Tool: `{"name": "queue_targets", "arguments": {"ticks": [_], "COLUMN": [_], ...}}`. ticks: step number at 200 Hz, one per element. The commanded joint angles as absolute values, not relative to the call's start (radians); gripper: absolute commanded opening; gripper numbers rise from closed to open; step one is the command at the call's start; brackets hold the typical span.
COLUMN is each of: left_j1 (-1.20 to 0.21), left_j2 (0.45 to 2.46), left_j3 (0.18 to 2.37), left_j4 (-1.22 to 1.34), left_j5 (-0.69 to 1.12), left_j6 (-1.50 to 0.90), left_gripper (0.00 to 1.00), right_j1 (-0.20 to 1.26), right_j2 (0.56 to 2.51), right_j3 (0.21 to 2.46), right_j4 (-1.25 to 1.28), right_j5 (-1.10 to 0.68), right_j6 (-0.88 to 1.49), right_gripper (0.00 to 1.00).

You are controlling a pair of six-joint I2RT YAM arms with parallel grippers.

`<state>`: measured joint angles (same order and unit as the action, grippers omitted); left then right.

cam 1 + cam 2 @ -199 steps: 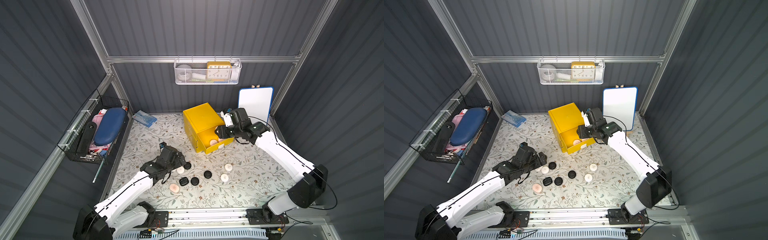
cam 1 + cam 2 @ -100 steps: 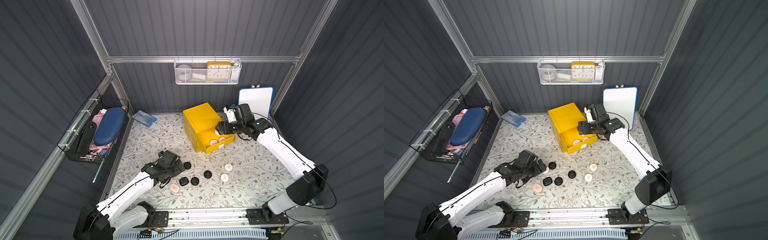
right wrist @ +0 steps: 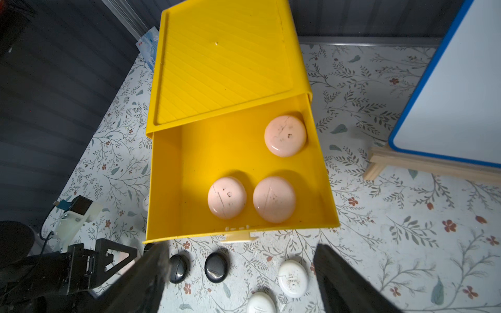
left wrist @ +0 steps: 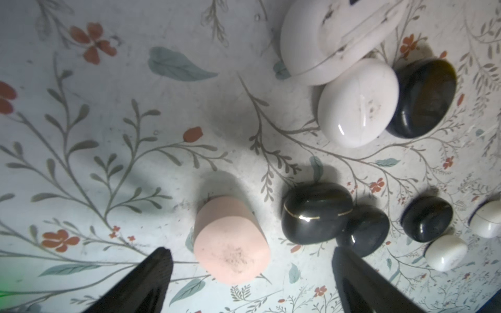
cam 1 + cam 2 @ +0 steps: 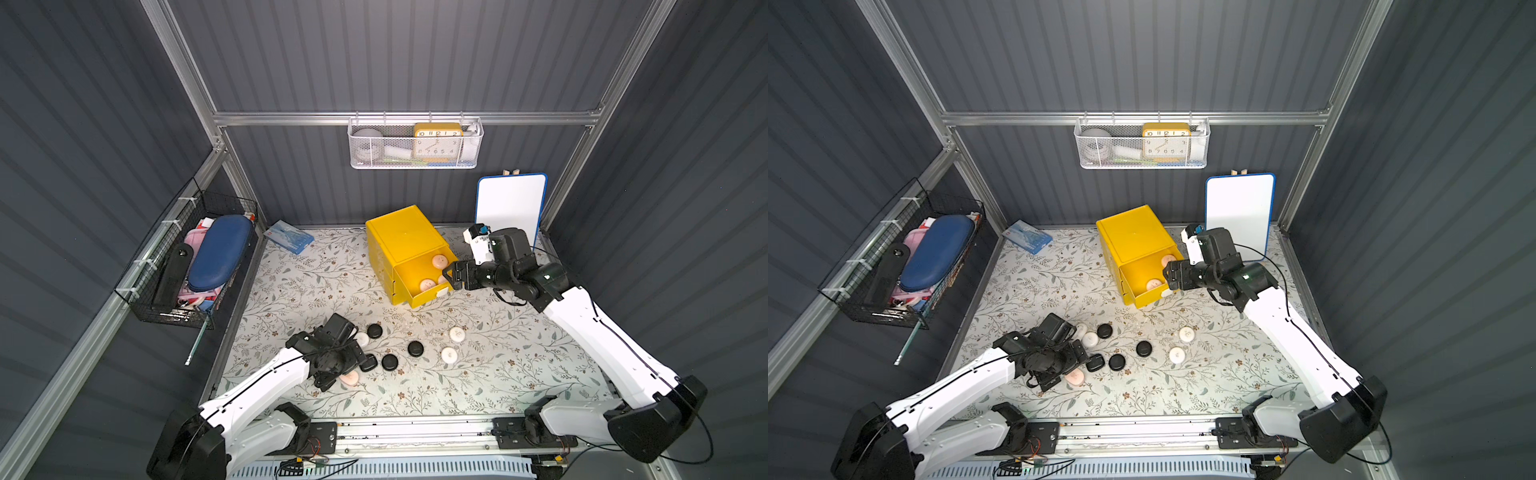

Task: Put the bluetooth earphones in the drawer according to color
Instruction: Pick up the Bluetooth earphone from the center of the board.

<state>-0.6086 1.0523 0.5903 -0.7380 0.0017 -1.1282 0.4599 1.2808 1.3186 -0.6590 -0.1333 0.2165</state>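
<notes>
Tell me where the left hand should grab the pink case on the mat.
Grip it across its rounded sides, coming straight down from above. The pink case already sits inside the open left hand, and a black case lies close on one side.

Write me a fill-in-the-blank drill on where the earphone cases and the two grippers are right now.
1. The pulled-out yellow drawer holds ____ pink cases.
2. The left gripper hovers, jaws apart, over a ____ case on the table.
3. The right gripper, in front of the drawer, is ____, not shut, and holds nothing.
4. ____ black cases lie on the table.

Missing words: three; pink; open; four.
</notes>
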Motion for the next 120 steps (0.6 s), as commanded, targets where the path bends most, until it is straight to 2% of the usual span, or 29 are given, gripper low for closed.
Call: {"name": "queue_targets", "arguments": {"ticks": [1,77,110,120], "left_j1": [-0.609,-0.611,-0.618,-0.621], "left_j2": [1.043,1.175,1.229,1.236], "left_j3": [0.558,0.542,0.544,0.543], "left_j4": [-0.783,-0.751,-0.742,-0.734], "left_j5": [0.025,0.064,0.055,0.055], "left_j6": [-1.194,-1.265,-1.28,-1.284], "left_gripper": [0.93,0.79,0.72,0.67], "right_j1": [0.456,0.457,0.456,0.455], "right_j2": [1.254,1.184,1.159,1.153], "right_j3": [1.284,1.21,1.18,1.173], "right_j4": [-0.649,-0.654,-0.651,-0.653], "right_j5": [-0.139,-0.121,-0.114,-0.11], "right_j6": [0.23,0.221,0.213,0.212], "right_gripper": [0.88,0.88,0.88,0.88]}}
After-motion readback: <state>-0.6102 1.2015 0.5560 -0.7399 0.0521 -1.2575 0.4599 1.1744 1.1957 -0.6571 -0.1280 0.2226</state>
